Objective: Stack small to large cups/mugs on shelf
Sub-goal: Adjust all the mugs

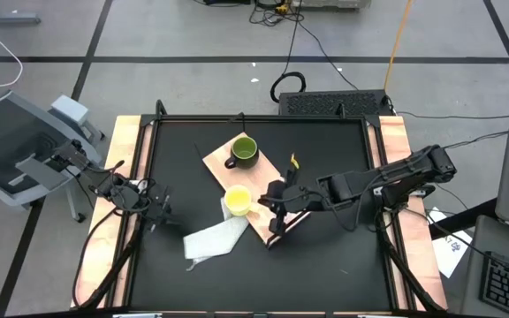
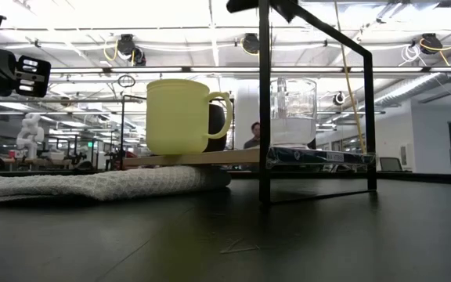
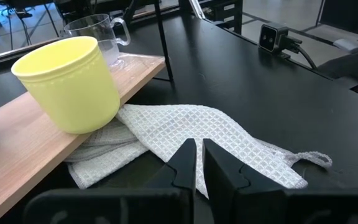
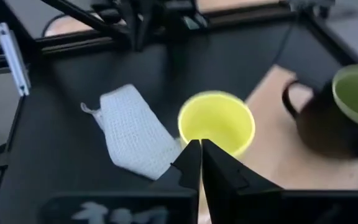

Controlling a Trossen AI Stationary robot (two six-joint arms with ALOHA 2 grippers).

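Right gripper (image 1: 277, 196) closed, empty, above shelf (image 1: 219, 159) beside yellow mug (image 1: 238, 201). Left gripper (image 1: 153, 205) nearly closed, empty, over counter (image 1: 325, 256) near white cloth (image 1: 212, 239).

Both end effectors closed: right (image 1: 277, 199) extended mid-table, left (image 1: 155, 208) near table's left edge.

a white waffle-weave cloth (image 1: 212, 239) lies crumpled on the black tabletop (image 1: 325, 265); cables (image 1: 300, 40) cross the floor.
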